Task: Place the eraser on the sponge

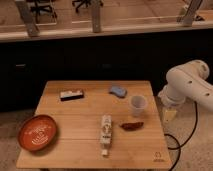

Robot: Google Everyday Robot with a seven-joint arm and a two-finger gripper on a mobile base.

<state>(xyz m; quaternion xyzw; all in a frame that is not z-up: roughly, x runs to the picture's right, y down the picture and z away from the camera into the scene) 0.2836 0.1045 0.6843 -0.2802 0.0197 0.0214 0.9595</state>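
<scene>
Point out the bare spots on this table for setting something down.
Widest bare patch of table: between the eraser, orange bowl and white tube. Another: the front right corner, past the tube and red-brown piece. Crowded: sponge, cup and that piece cluster right, where the gripper hangs just off the edge.

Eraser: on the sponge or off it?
Off. The eraser lies flat on the table, apart from the sponge; the claw hangs beside the table, near the cup.
</scene>
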